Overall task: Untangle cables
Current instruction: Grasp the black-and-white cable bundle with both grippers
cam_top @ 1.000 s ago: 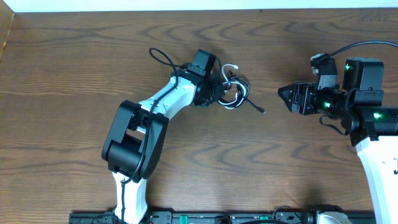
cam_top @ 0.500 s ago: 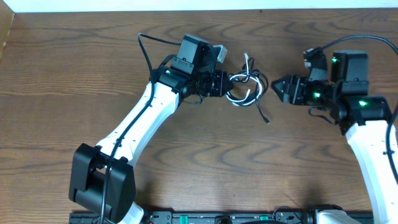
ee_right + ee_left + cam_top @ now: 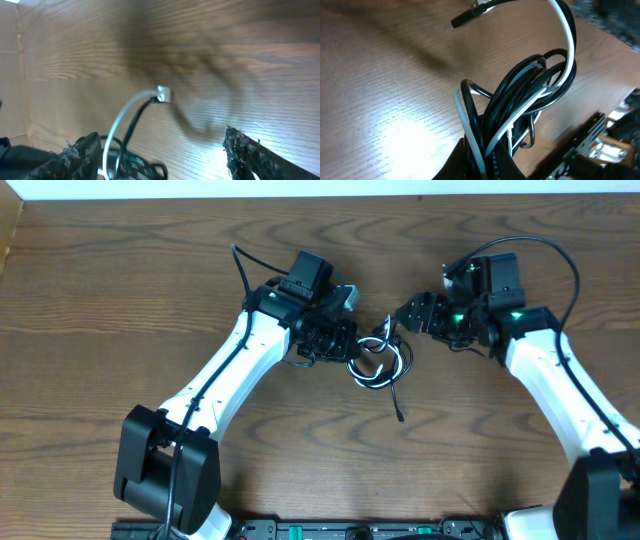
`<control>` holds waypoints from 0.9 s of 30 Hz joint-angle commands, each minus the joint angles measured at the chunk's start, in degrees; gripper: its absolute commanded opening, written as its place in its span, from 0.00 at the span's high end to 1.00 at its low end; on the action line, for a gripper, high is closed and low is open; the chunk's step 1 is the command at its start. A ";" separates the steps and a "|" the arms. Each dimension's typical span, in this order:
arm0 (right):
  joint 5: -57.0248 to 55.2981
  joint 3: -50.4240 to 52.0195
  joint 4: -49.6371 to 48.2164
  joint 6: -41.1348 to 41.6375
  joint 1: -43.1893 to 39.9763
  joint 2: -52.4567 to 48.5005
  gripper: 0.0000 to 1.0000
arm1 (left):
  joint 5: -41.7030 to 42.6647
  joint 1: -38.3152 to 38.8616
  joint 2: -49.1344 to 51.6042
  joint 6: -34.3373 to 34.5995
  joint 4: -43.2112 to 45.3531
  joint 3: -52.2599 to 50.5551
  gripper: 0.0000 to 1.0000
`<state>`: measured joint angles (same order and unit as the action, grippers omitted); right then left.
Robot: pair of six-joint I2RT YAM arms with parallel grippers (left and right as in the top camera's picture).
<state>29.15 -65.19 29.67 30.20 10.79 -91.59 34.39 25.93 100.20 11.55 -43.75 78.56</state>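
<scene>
At mid-table, overhead: cables [image 3: 378,362] bunched in one knot of white and black loops over the table [image 3: 120,300], between the two grippers.
Left side, overhead: left gripper [image 3: 350,348] sits at the knot's left edge, touching it; jaws hidden under the wrist from this angle.
Right side, overhead: right gripper [image 3: 405,313] is just up-right of the knot, tips aimed at it; can't tell if it touches.
Cords, overhead: white cord [image 3: 375,381] loops round the knot's near side; black cord [image 3: 398,402] trails one loose end out toward the near edge.
Arms, overhead: left arm [image 3: 225,375] comes in from near-left, right arm [image 3: 545,375] from near-right.
Grip, left wrist: fingertips [image 3: 455,165] at frame bottom pinched tight on the bundle; black and white strands run straight out of the pinch.
Bundle, left wrist: several black loops wound together with the white, which arcs over the top of them.
Plug, left wrist: black plug [image 3: 462,20] at top of frame, past the loops; lying or hanging, can't tell.
Jaws, right wrist: fingers [image 3: 82,152] spread wide, gripping nothing.
Plug, right wrist: white plug [image 3: 163,93] ahead of the jaws, apart from both fingers.
Strands, right wrist: one white and one black run from that plug down toward the left-hand finger; the knot shows dark at the bottom edge.
</scene>
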 commanded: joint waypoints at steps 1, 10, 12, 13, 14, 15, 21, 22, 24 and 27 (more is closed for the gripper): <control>7.17 -0.66 -1.09 2.23 0.57 -3.17 0.25 | 0.94 -0.07 0.11 -8.00 -0.33 0.11 0.93; 15.65 -0.66 -2.36 3.28 1.07 -8.87 0.20 | -7.02 -0.07 0.15 -14.19 -0.35 -0.79 0.93; 16.02 -0.66 -3.52 4.37 1.68 -9.64 0.23 | -7.02 -0.09 0.15 -14.36 -0.33 -0.79 0.93; 16.06 -0.66 -4.07 5.09 1.99 -9.90 0.25 | -7.02 -0.07 0.15 -14.34 -0.33 -0.79 0.93; 16.06 -0.66 -4.79 5.73 2.32 -10.16 0.28 | -6.99 -0.07 0.15 -14.34 -0.33 -0.79 0.92; 16.04 -0.66 -5.51 6.14 2.69 -10.38 0.31 | -6.99 -0.07 0.15 -14.32 -0.33 -0.79 0.93; 9.27 -0.68 -6.64 8.00 3.91 -10.75 0.56 | -6.99 -0.09 0.15 -13.57 -0.33 -0.79 0.93; 7.78 -0.66 -6.34 7.45 3.78 -10.75 0.60 | -7.02 -0.09 0.15 -13.18 -0.33 -0.79 0.93; 3.89 -0.68 -5.46 5.68 3.15 -10.69 0.81 | -7.02 -0.09 0.15 -12.15 -0.33 -0.79 0.92; 3.87 -0.72 -3.30 4.37 1.14 -9.66 0.99 | -7.80 -0.13 0.15 -10.01 0.28 -0.76 0.92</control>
<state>35.83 -65.21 25.43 36.42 13.72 -101.65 27.73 25.96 100.20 -1.02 -43.86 78.24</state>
